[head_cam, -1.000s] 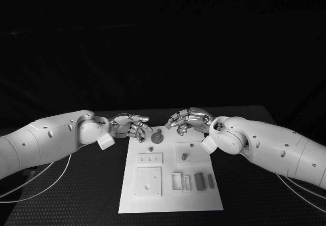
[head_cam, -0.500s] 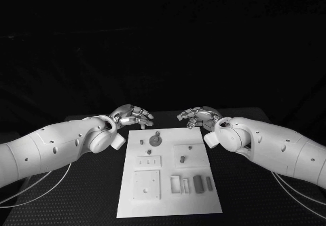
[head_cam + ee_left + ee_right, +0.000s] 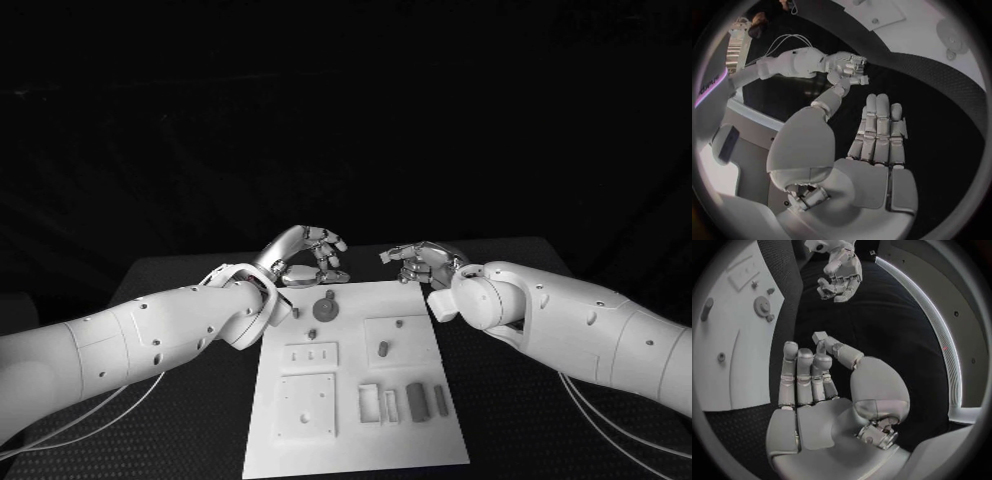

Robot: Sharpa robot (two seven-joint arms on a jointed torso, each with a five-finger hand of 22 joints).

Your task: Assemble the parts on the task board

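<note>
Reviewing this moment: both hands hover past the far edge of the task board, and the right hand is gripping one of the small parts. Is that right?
Yes. The right hand grips a small part: the right wrist view shows it between the thumb and index finger. Both it and the left hand do sit past the far edge of the task board, as the head view shows, and the left hand is empty.

The task board (image 3: pixel 346 400) is a long white plate lying flat on the black table (image 3: pixel 173 290). At the board's far end sits a round grey part (image 3: pixel 326 308), with a tiny grey peg (image 3: pixel 297 312) just beside it. Nearer the board's middle, a small grey part (image 3: pixel 382 349) stands in a raised square. Toward the board's near end, a dark grey bar (image 3: pixel 417 401) lies in a row of thin slots. A big square plate (image 3: pixel 307 405) sits beside those slots.
</note>
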